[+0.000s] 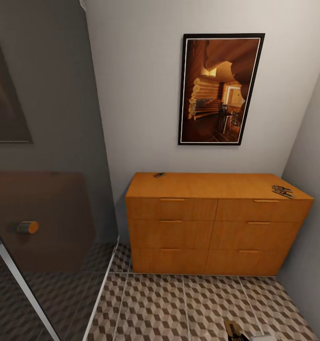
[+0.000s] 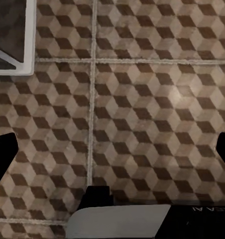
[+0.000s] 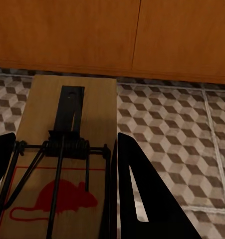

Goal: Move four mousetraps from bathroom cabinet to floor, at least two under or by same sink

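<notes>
Against the far wall, at 12 o'clock in the head view, stands the low orange-brown wooden cabinet (image 1: pixel 217 222) with its drawer fronts all shut. On its top surface lie 2 small dark-wired objects that read as tiny flat brown wooden mousetraps: 1 near the back left corner at about 11 o'clock (image 1: pixel 159 174), 1 at the right front corner at about 2 o'clock (image 1: pixel 282 191), which may be more than 1 trap lying together; too small to tell.

A further mousetrap (image 3: pixel 62 164), a pale board with a black spring bar and a red mouse print, sits between the fingers of the right tool (image 3: pixel 62 199), which pinches it by its edges above the cube-patterned brown, beige and white tiled bathroom floor (image 3: pixel 167 129). It also peeks in at 6 o'clock of the head view (image 1: pixel 235 330).

The left tool (image 2: pixel 112 149) hangs spread and empty over the same tiles.

As a judgement: the task is early to midway. At least 1 trap is in hand and not yet set down, at least 2 wait on the cabinet, and no sink is in sight, so carrying and placing remain.
</notes>
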